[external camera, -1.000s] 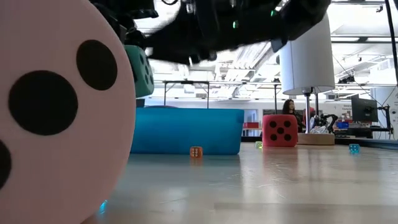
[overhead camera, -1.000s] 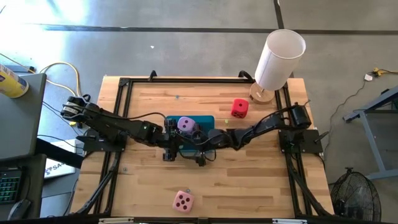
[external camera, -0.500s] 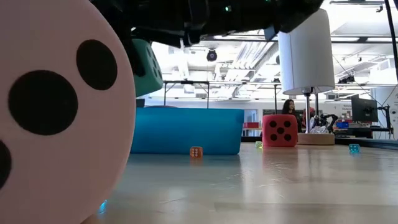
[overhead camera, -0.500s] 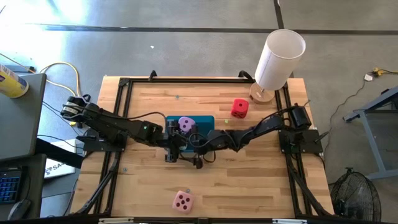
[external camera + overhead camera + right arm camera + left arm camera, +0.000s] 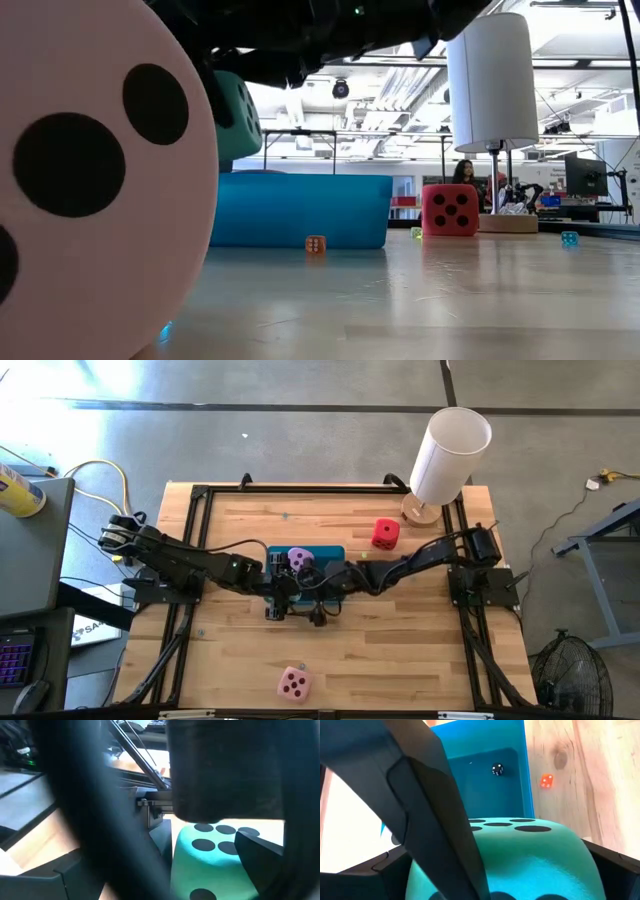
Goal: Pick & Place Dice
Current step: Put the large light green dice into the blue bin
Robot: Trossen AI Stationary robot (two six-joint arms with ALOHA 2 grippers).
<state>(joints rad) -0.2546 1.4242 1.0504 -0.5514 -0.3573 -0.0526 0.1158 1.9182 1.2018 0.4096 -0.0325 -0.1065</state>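
1. Wooden counter [image 5: 400, 640] fills the high view: we see both arms meet at the teal tray [image 5: 330, 553], lilac die [image 5: 299, 558] in it, red die [image 5: 384, 533] near the white cylinder [image 5: 449, 452], pink die [image 5: 293, 682] at the front edge.
2. Low view: pink die [image 5: 90, 180] looms close, mint green die [image 5: 236, 118] hangs above the counter, red die [image 5: 449, 209] sits beside the tray [image 5: 300, 210].
3. Left wrist view: left end effector [image 5: 485, 870] is clamped on the mint green die [image 5: 520, 860] over the tray [image 5: 490, 790].
4. Right wrist view: mint green die [image 5: 210, 865] sits close in front; the right end effector is open.
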